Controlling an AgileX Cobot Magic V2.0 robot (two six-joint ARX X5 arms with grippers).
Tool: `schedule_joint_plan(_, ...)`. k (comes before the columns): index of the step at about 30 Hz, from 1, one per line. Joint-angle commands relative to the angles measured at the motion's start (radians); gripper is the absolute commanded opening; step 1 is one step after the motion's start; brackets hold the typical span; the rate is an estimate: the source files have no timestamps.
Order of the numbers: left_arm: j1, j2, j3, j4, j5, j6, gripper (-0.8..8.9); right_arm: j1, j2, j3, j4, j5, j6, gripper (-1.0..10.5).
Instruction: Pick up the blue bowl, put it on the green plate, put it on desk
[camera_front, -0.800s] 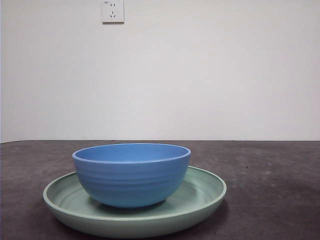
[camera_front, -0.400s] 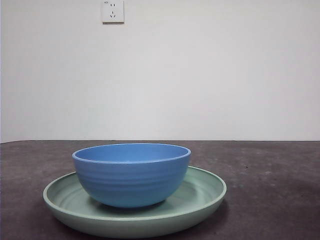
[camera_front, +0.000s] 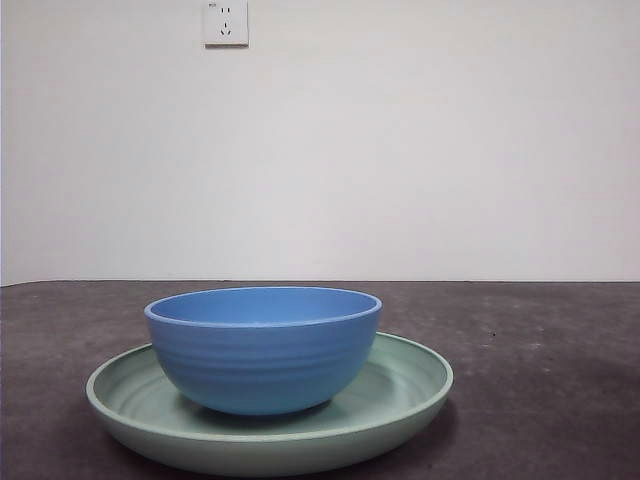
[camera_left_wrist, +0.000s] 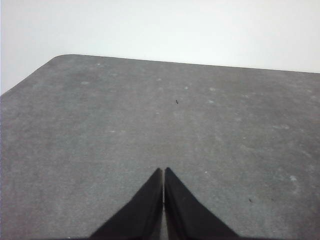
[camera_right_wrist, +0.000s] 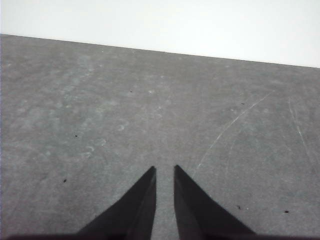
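Desk (camera_front: 560, 350) bears green plate (camera_front: 410, 385); blue bowl (camera_front: 263, 345) inside.

No legible text, label, brand or number is found; only unreadable tiny marks are seen on the white rectangular wall socket (camera_front: 226, 22), left of centre.

Plain off-white wall (camera_front: 420, 150) behind, no windows or furniture in sight. White power socket (camera_front: 226, 22) high on wall, approx. over the near-left part of the scene. Dark grey-brown speckled tabletop (camera_front: 540, 330) runs back to meet the wall. Light even, soft, w/ faint shadows. Rounded tabletop corner (camera_left_wrist: 62, 57) shows ahead of left tool.
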Motion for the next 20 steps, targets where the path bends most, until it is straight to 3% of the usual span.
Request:
schedule_joint_plan(1, 0.001, 0.0, -0.021, 0.014, -0.002, -0.003, 0.07, 0.001, -0.002, -0.005, -0.004, 0.001, -0.011, 0.5)
schedule_joint_plan(20, 0.001, 0.0, -0.021, 0.014, -0.002, -0.003, 0.07, 0.0, -0.002, -0.005, 0.003, 0.001, -0.011, 0.5)
